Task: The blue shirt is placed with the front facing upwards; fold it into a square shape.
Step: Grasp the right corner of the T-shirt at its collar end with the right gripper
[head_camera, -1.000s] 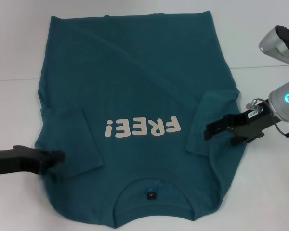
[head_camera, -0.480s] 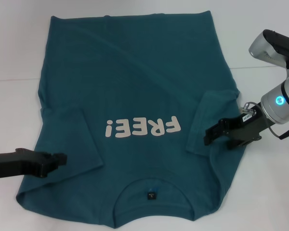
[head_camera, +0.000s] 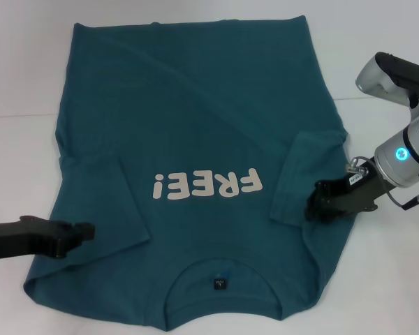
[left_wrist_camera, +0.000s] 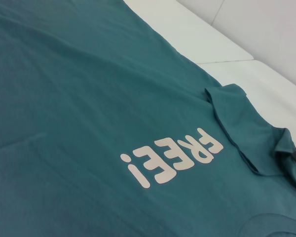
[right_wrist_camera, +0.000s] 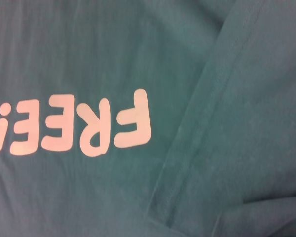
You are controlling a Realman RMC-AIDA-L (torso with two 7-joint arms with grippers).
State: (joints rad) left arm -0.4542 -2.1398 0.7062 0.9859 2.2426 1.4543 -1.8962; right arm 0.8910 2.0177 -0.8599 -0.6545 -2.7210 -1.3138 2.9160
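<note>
White tabletop shows on both sides of the blue shirt, which lies spread front-up across the middle of the head view with its collar at the bottom edge and both sleeves folded inward. At lower left the left gripper rests at the folded sleeve's edge, and I cannot tell how its fingers stand. At right, the right gripper is down on the other folded sleeve, its fingers likewise unclear.

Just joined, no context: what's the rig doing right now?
A large teal-blue cotton T-shirt with white "FREE!" lettering lies face up on the white table, both sleeves folded inward. The left claw sits at the shirt's left shoulder edge; the right claw is on the right folded sleeve. Body not yet folded.
</note>
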